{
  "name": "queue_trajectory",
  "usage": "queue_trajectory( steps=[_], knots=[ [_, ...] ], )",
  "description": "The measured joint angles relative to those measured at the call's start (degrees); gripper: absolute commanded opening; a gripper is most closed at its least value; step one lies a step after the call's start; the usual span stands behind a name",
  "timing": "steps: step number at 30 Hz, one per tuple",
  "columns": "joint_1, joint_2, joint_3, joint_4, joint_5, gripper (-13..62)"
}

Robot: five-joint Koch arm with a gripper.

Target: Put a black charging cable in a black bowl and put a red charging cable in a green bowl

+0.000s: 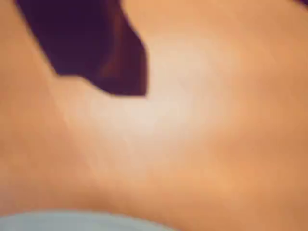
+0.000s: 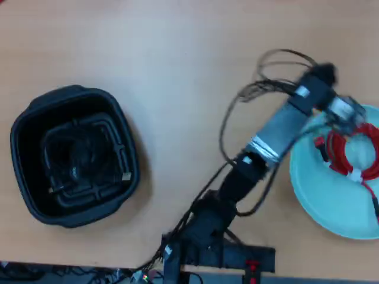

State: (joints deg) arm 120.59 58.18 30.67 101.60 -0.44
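The gripper (image 2: 349,115) hangs right over the near rim of the green bowl (image 2: 320,195), at the upper edge of the dish in the overhead view. Whether its jaws are parted or closed I can't tell: from above the wrist block covers them, and the wrist view is a blur showing only one dark shape against the tabletop, with a pale sliver along the bottom that is probably the bowl's rim. Nothing red appears to be in its grip.

Just beside the gripper, inside the green bowl, lies the red charging cable (image 2: 340,157), coiled in a ring with its white tie towards the middle of the dish and a dark plug end at the coil's left. It looks fully within the rim, though the bowl runs off the frame edge there.

Out from the green bowl, the arm (image 2: 278,133) slants down to its base (image 2: 219,254) at the table's (image 2: 148,53) lower edge, loose wires looping above it.

Well apart from the green bowl, far across the table, sits the black bowl (image 2: 74,106), and the black charging cable (image 2: 77,160) is coiled on its floor, light plug tip showing.

So both cables seem home. By my reckoning only the arm's retreat remains.
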Motion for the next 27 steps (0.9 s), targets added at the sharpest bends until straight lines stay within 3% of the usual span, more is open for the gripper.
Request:
queue_trajectory(
  steps=[6,13,20,27],
  knots=[
    [-14.85,3.87,0.53,0.09,1.32,52.3],
    [-24.61,17.14,8.79,0.62,4.75,52.3],
    [-27.69,29.09,34.72,-1.58,6.59,52.2],
    [-31.46,47.55,64.51,-21.01,7.12,52.6]
  ],
)
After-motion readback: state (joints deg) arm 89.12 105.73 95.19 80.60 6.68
